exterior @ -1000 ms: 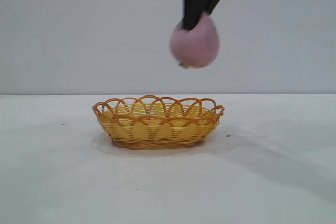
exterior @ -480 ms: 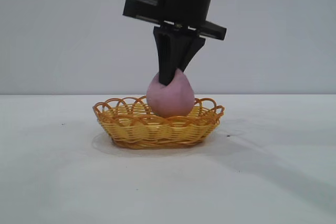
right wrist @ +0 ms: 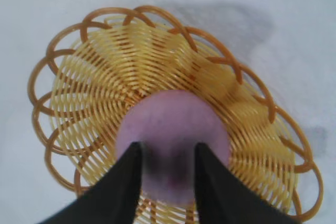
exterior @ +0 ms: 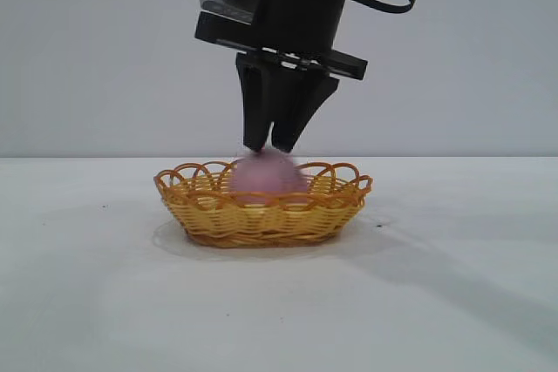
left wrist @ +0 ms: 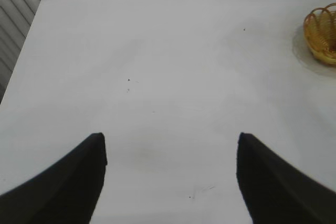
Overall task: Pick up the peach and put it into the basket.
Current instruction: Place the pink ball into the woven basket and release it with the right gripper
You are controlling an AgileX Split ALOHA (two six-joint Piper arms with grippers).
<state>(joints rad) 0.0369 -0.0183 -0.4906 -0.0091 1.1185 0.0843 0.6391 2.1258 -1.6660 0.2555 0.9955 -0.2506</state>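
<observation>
My right gripper (exterior: 268, 147) hangs fingers-down right over the peach (exterior: 266, 176), jaws parted and off its skin, peach released and sitting inside the wicker basket (exterior: 261, 215); my left gripper (left wrist: 170, 156) parked wide apart above bare table (left wrist: 157, 51)

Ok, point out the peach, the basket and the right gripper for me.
peach (right wrist: 173, 129), right wrist view, its top skin.
basket (exterior: 261, 215), exterior view, front woven wall.
right gripper (exterior: 270, 145), exterior view, between its fingertips.

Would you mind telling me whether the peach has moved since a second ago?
Yes. The peach has dropped from high above the basket into it, shifting left, and now sits inside under the right gripper.
</observation>
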